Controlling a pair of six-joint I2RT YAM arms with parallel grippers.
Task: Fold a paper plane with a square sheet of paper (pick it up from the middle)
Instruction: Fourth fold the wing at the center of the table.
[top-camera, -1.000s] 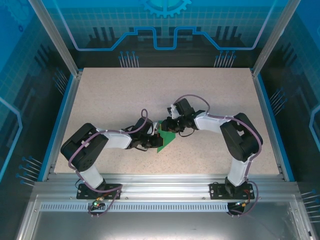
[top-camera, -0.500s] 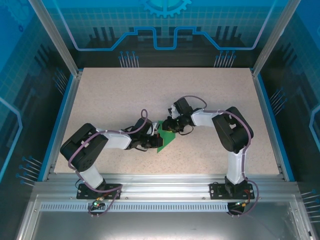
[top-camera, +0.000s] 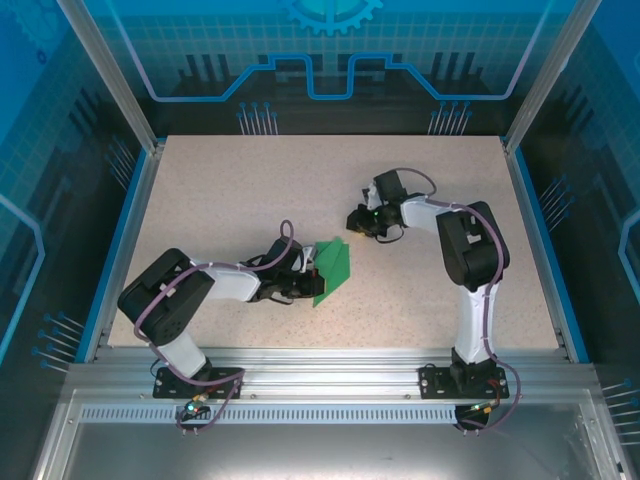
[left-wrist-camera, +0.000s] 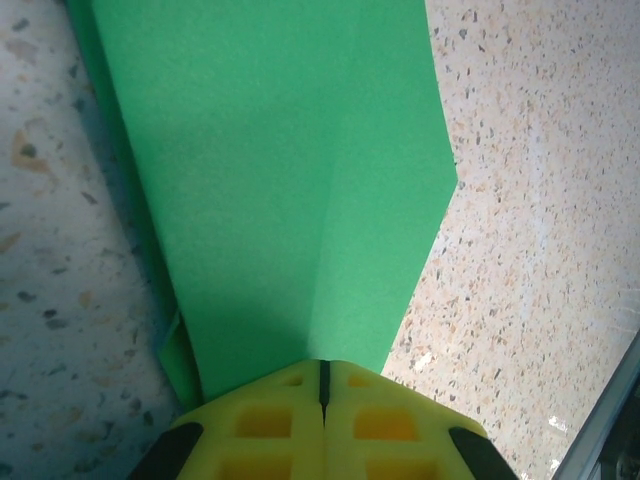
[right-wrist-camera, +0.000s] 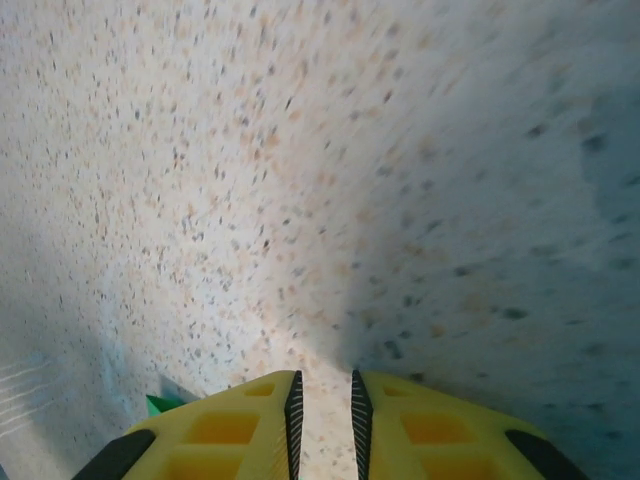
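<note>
The square sheet of paper (top-camera: 334, 270) is bright green and folded into an angular shape, lying low over the table in front of the left arm. In the left wrist view the paper (left-wrist-camera: 280, 180) shows a straight crease running up from the fingers and a pointed corner on the right. My left gripper (top-camera: 309, 273) (left-wrist-camera: 322, 375) is shut on the paper's near edge, yellow fingers pressed together. My right gripper (top-camera: 358, 219) (right-wrist-camera: 322, 395) hovers apart from the paper, up and to the right, jaws slightly parted with bare table between them. A green corner of the paper (right-wrist-camera: 160, 404) peeks beside its left finger.
The speckled beige table (top-camera: 230, 190) is ringed by a blue border and aluminium frame posts (top-camera: 110, 75). A metal rail (top-camera: 330, 360) runs along the near edge by the arm bases. Blue panels close off the back and sides.
The right gripper has pulled back from the paper, moving up and to the right. The left gripper has stayed shut on the paper.
</note>
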